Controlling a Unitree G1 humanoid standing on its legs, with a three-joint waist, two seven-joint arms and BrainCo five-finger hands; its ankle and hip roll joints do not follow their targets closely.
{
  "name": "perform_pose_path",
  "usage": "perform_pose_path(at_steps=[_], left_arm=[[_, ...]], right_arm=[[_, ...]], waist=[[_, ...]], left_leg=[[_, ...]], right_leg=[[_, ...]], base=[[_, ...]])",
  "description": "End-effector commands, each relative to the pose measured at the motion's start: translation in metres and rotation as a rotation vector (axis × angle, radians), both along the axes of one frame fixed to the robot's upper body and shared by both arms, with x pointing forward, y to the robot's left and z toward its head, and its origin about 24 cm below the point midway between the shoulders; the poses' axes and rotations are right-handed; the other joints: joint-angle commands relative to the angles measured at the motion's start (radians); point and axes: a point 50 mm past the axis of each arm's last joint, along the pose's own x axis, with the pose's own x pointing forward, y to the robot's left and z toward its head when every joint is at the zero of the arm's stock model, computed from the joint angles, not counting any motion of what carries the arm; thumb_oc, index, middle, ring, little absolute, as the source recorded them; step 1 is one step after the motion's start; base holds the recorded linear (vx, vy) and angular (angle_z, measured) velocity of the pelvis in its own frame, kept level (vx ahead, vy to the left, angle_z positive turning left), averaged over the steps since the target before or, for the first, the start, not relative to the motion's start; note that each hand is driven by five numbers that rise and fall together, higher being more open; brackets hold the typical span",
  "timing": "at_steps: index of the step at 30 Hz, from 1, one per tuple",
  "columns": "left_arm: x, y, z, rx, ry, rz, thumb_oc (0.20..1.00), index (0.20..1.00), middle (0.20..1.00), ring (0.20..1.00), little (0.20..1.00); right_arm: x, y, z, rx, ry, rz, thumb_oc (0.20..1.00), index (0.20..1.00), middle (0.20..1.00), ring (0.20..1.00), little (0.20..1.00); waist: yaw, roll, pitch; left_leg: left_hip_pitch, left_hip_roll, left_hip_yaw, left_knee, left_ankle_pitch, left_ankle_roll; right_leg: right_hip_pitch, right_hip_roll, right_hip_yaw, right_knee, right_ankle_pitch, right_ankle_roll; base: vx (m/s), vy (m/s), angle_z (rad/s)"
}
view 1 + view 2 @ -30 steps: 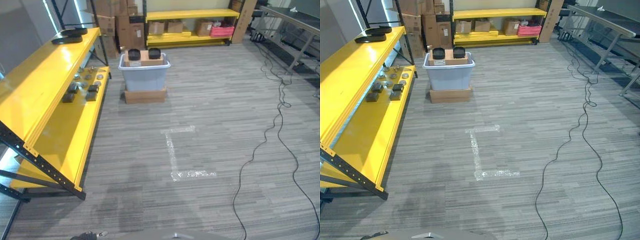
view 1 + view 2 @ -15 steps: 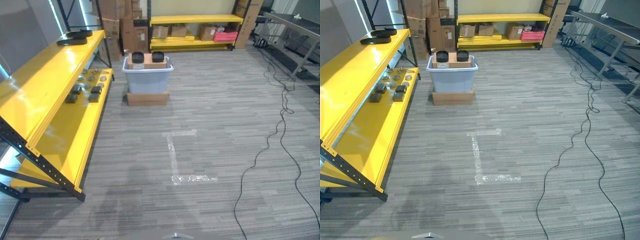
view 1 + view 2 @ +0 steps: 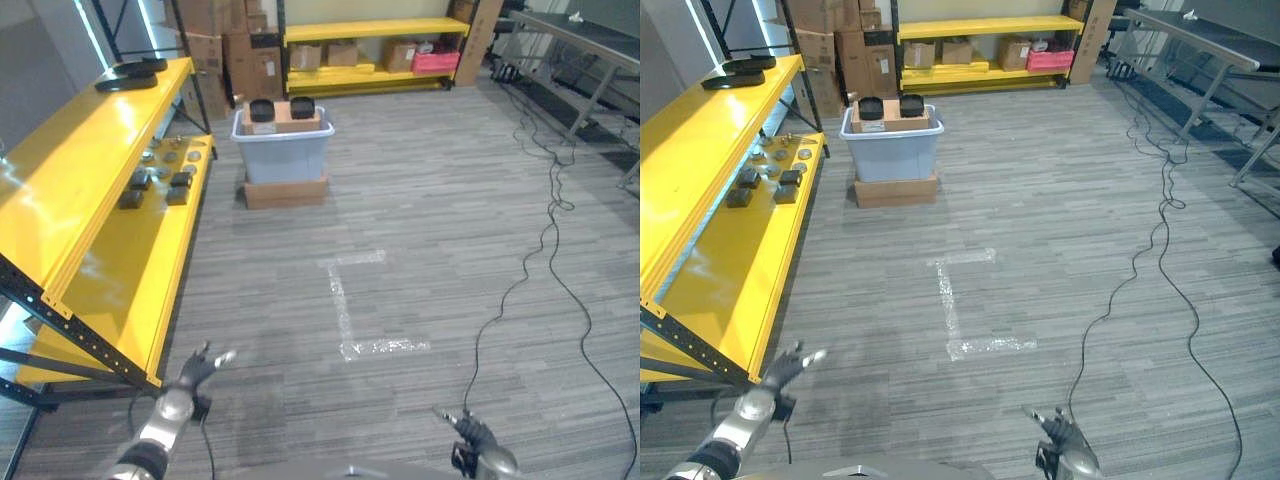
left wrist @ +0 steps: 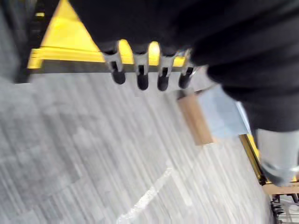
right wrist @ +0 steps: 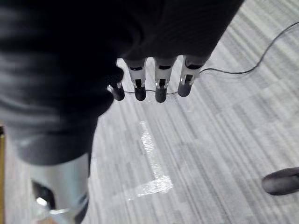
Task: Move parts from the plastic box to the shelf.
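Far beyond both hands (image 3: pixel 198 368): plastic box (image 3: pixel 284 150).

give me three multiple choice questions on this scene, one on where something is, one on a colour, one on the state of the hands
1. What does the plastic box stand on?
A. a flat cardboard box on the floor
B. the shelf
C. a metal table

2. What colour is the shelf?
A. yellow
B. blue
C. white

3. How are the hands?
A. both shut on parts
B. both open and empty
C. left shut on a cable

Answers:
1. A: brown cardboard box lies under the grey tub.
2. A: its boards are yellow.
3. B: left hand and right hand show straight fingers holding nothing.
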Motion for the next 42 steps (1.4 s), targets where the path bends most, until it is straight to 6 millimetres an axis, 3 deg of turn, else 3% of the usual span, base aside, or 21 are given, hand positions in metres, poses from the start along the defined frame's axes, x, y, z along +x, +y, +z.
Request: perform_pose_path(at_steps=[1,2,3,6,10,13,18,23,28,30,31,33,36,38,41,42], left_arm=[[0.038,-0.001,0.058,-0.097,-0.35,0.043,1.0,1.0,1.0,1.0,1.0],[0.044,-0.006,0.08,-0.131,-0.466,0.028,1.0,1.0,1.0,1.0,1.0],[0.044,-0.006,0.08,-0.131,-0.466,0.028,1.0,1.0,1.0,1.0,1.0],[0.044,-0.01,0.105,-0.155,-0.591,0.01,1.0,1.0,1.0,1.0,1.0],[0.04,-0.011,0.116,-0.178,-0.651,0.008,1.0,1.0,1.0,1.0,1.0],[0.035,-0.013,0.122,-0.218,-0.686,0.017,1.0,1.0,1.0,1.0,1.0],[0.035,-0.012,0.132,-0.228,-0.724,-0.012,1.0,1.0,1.0,1.0,1.0],[0.038,-0.013,0.157,-0.246,-0.827,-0.058,1.0,1.0,1.0,1.0,1.0],[0.042,-0.019,0.163,-0.267,-0.848,-0.075,1.0,1.0,1.0,1.0,1.0],[0.042,-0.02,0.162,-0.272,-0.841,-0.074,1.0,1.0,1.0,1.0,1.0],[0.042,-0.02,0.159,-0.274,-0.829,-0.069,1.0,1.0,1.0,1.0,1.0],[0.041,-0.024,0.153,-0.279,-0.801,-0.082,1.0,1.0,1.0,1.0,1.0],[0.045,-0.032,0.154,-0.288,-0.801,-0.109,1.0,1.0,1.0,1.0,1.0],[0.049,-0.038,0.155,-0.289,-0.803,-0.14,1.0,1.0,1.0,1.0,1.0],[0.051,-0.044,0.151,-0.325,-0.785,-0.137,1.0,1.0,1.0,1.0,1.0],[0.049,-0.044,0.15,-0.343,-0.781,-0.135,1.0,1.0,1.0,1.0,1.0]], right_arm=[[0.047,-0.012,0.052,-0.197,-0.288,0.12,1.0,1.0,1.0,1.0,1.0],[0.06,-0.011,0.078,-0.245,-0.423,0.137,1.0,1.0,1.0,1.0,1.0],[0.06,-0.011,0.078,-0.245,-0.423,0.137,1.0,1.0,1.0,1.0,1.0],[0.072,-0.004,0.111,-0.297,-0.591,0.171,1.0,1.0,1.0,1.0,1.0],[0.076,0.004,0.126,-0.291,-0.689,0.179,1.0,1.0,1.0,1.0,1.0],[0.083,0.016,0.149,-0.324,-0.799,0.22,1.0,1.0,1.0,1.0,1.0],[0.088,0.024,0.165,-0.314,-0.879,0.267,1.0,1.0,1.0,1.0,1.0],[0.098,0.031,0.187,-0.344,-0.963,0.326,1.0,1.0,1.0,1.0,1.0],[0.106,0.042,0.192,-0.345,-0.987,0.364,1.0,1.0,1.0,1.0,1.0],[0.106,0.043,0.191,-0.342,-0.979,0.37,1.0,1.0,1.0,1.0,1.0],[0.106,0.044,0.188,-0.343,-0.967,0.379,1.0,1.0,1.0,1.0,1.0],[0.101,0.04,0.181,-0.343,-0.935,0.369,1.0,1.0,1.0,1.0,1.0],[0.096,0.034,0.176,-0.346,-0.907,0.351,1.0,1.0,1.0,1.0,1.0],[0.094,0.029,0.171,-0.37,-0.875,0.342,1.0,1.0,1.0,1.0,1.0],[0.09,0.023,0.163,-0.38,-0.824,0.334,1.0,1.0,1.0,1.0,1.0],[0.087,0.016,0.166,-0.45,-0.798,0.373,1.0,1.0,1.0,1.0,1.0]], waist=[[0.021,-0.02,0.001],[0.021,-0.023,0.008],[0.021,-0.023,0.008],[0.025,-0.027,0.019],[0.027,-0.029,0.029],[0.033,-0.03,0.045],[0.043,-0.031,0.048],[0.055,-0.037,0.056],[0.039,-0.036,0.109],[0.037,-0.038,0.112],[0.033,-0.038,0.111],[0.013,-0.036,0.098],[-0.005,-0.034,0.087],[-0.018,-0.034,0.077],[-0.035,-0.023,0.063],[-0.04,-0.016,0.076]], left_leg=[[-0.002,0.042,0.027,0.101,-0.153,-0.06],[-0.008,0.042,0.025,0.114,-0.161,-0.059],[-0.008,0.042,0.025,0.114,-0.161,-0.059],[-0.014,0.038,0.025,0.137,-0.176,-0.051],[-0.024,0.032,0.027,0.16,-0.19,-0.041],[-0.058,0.022,0.036,0.199,-0.211,-0.028],[-0.078,0.014,0.041,0.218,-0.222,-0.02],[-0.104,-0.003,0.043,0.241,-0.242,0.002],[-0.098,-0.012,0.06,0.262,-0.265,0.034],[-0.094,-0.014,0.067,0.264,-0.268,0.035],[-0.084,-0.017,0.07,0.257,-0.268,0.035],[-0.047,-0.027,0.054,0.207,-0.262,0.026],[-0.02,-0.034,0.026,0.176,-0.271,0.013],[-0.001,-0.041,0.014,0.189,-0.297,0.001],[0.0,-0.023,0.017,0.32,-0.301,-0.033],[-0.062,-0.004,0.013,0.569,-0.228,-0.083]], right_leg=[[-0.023,-0.055,0.034,0.032,-0.098,0.152],[-0.025,-0.056,0.036,0.035,-0.099,0.154],[-0.025,-0.056,0.036,0.035,-0.099,0.154],[-0.031,-0.058,0.039,0.048,-0.099,0.156],[-0.043,-0.063,0.046,0.07,-0.104,0.159],[-0.07,-0.079,0.062,0.091,-0.105,0.169],[-0.079,-0.091,0.072,0.083,-0.098,0.181],[-0.106,-0.11,0.092,0.106,-0.091,0.2],[-0.212,-0.118,0.099,0.262,-0.054,0.206],[-0.229,-0.118,0.093,0.266,-0.049,0.204],[-0.24,-0.104,0.083,0.248,-0.055,0.198],[-0.262,-0.011,0.106,0.197,-0.066,0.193],[-0.268,0.03,0.114,0.168,-0.057,0.197],[-0.245,0.027,0.1,0.137,-0.05,0.184],[-0.201,0.04,0.099,0.16,-0.078,0.14],[-0.156,0.044,0.096,0.171,-0.098,0.11]], base=[[0.01,0.001,0.04],[0.01,0.003,0.04],[0.01,0.009,0.06],[0.01,0.011,0.0],[0.02,0.045,0.0],[0.01,0.078,-0.05],[0.02,0.064,-0.04],[0.0,0.061,-0.1],[-0.02,0.059,-0.09],[0.05,0.038,-0.22],[0.19,0.023,-0.25],[0.19,0.012,-0.31],[0.18,-0.055,0.05],[0.24,-0.106,0.61],[0.3,-0.152,0.58],[0.32,-0.208,0.39]])
